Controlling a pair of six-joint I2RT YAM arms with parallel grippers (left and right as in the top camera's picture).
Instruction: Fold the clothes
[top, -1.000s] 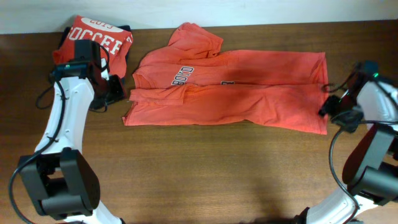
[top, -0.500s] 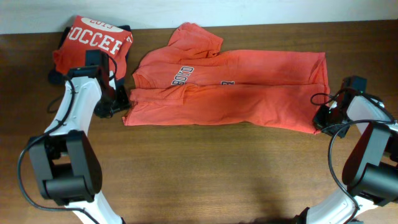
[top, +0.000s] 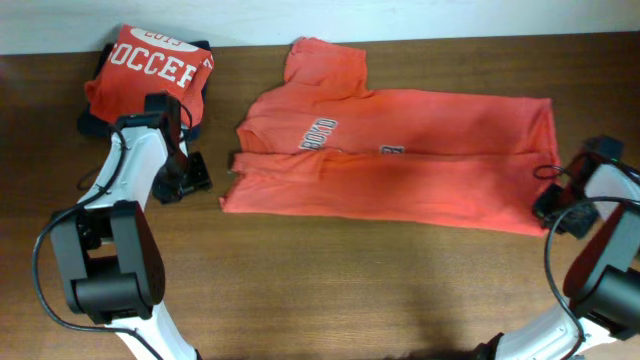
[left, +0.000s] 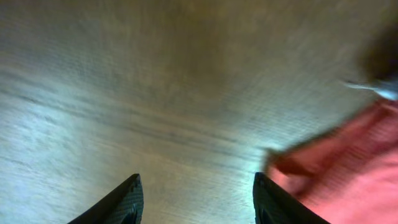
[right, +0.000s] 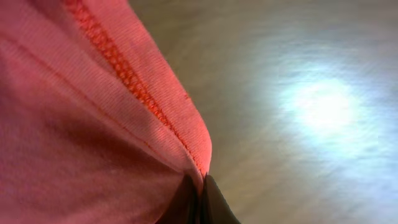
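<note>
Right gripper (right: 200, 198) is pressed together on the shirt's (top: 400, 170) hem corner, cloth pinched between its tips. Left gripper (left: 196, 199) stands spread over bare table (top: 320, 290), just beside the shirt's collar-end corner and not touching it. The shirt's long axis runs from arm to arm, hem by the right arm and collar by the left, so the left arm is nearer the free corner. Orange-red and lightly wrinkled, it seems doubled lengthwise, its lettering half hidden and one sleeve (top: 325, 62) sticking out. Beyond its collar end sits a folded shirt (top: 155, 65).
</note>
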